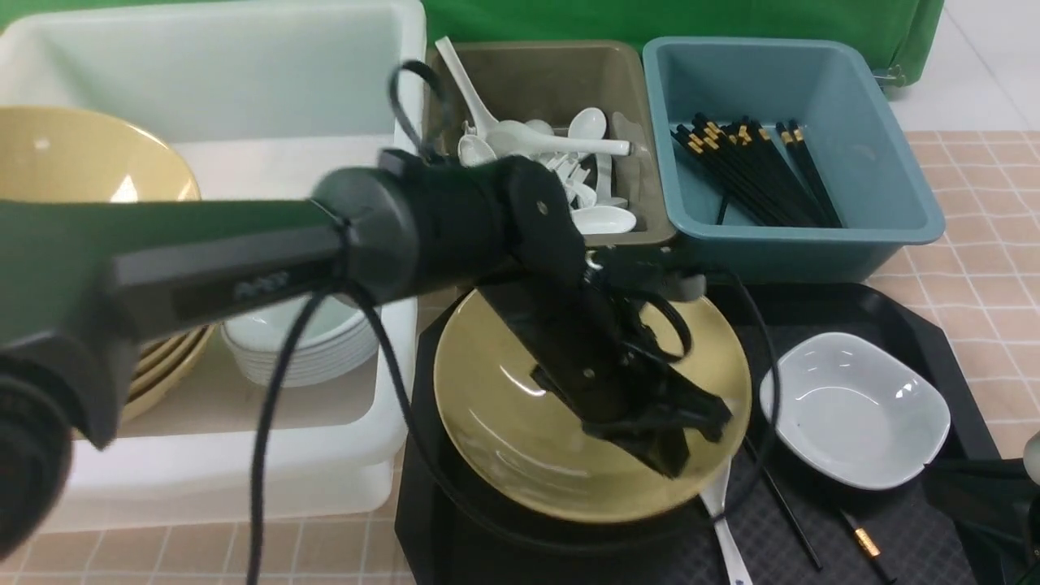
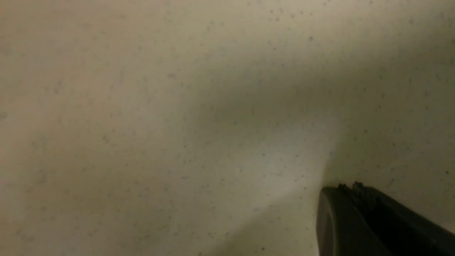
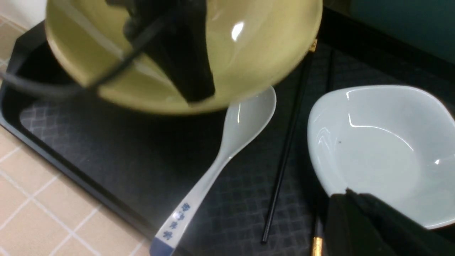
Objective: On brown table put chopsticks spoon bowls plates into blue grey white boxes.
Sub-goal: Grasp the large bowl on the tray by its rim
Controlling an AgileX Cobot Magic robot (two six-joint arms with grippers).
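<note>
Left gripper [image 1: 678, 443]: jaws closed, tips down inside the yellow bowl [image 1: 504, 406] at the tray's [image 1: 894, 528] left end. Nothing shows between them, so probably seeking the rim. The white box [image 1: 244, 471] sits alongside to receive it. Right gripper [image 3: 355, 213]: closed, empty, waiting beside the white bowl [image 3: 376, 149].

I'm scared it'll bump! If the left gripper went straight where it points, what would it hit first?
Most likely the inside of the round yellow glossy bowl, right under the shut left gripper.

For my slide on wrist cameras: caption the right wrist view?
Shut right tool near white bowl; spoon and chopsticks on black tray; left tool inside yellow bowl.
</note>
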